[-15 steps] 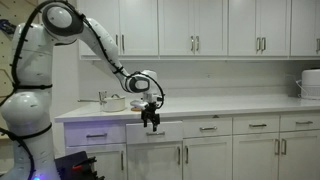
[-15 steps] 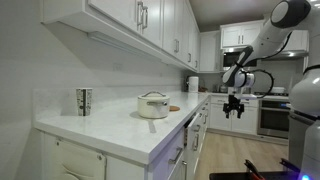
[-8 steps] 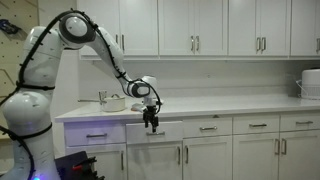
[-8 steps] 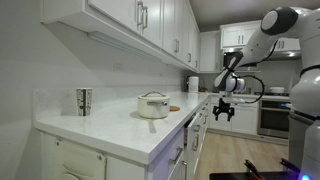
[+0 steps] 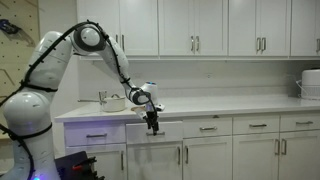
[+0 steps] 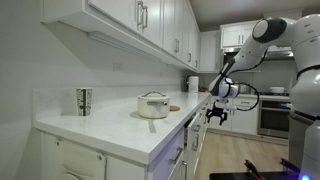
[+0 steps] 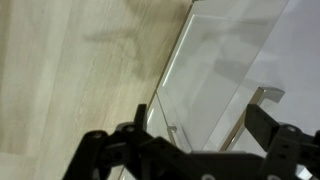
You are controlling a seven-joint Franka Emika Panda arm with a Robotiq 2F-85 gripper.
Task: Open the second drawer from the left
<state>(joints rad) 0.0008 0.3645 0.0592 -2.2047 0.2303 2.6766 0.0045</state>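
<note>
Arm: one, white (image 5: 62, 52), reaching down from the upper doors to the front of the lower cabinets.
Drawer fronts: five in a single row under the worktop (image 5: 240, 103) in an exterior view, each with one short horizontal bar handle.
Second drawer from the left: (image 5: 171, 132), white, directly under the worktop edge and right of the first front (image 5: 97, 135). Cannot tell from these views whether it stands out from the row.
Upper cabinet doors: one row above the worktop with vertical handles; the count is uncertain at the frame edges.
Pot: one, pale and lidded, on the worktop, seen in both exterior views (image 5: 113, 102) (image 6: 153, 104).
Cup (image 6: 84, 101): one, white with a black pattern, upright by the wall and well apart from the pot.
Fingers: (image 5: 152, 127) (image 6: 215, 116) pointing down, in front of the second drawer's face at about handle height.
Finger opening: in the wrist view the two dark fingers (image 7: 110, 150) stand well apart at the bottom edge, with nothing clamped between them.
Contact: cannot tell whether either finger touches the drawer's handle.
Wrist view, other: one silver bar handle (image 7: 262, 95) on a white panel; wood-grain floor (image 7: 70, 70) beside it.
</note>
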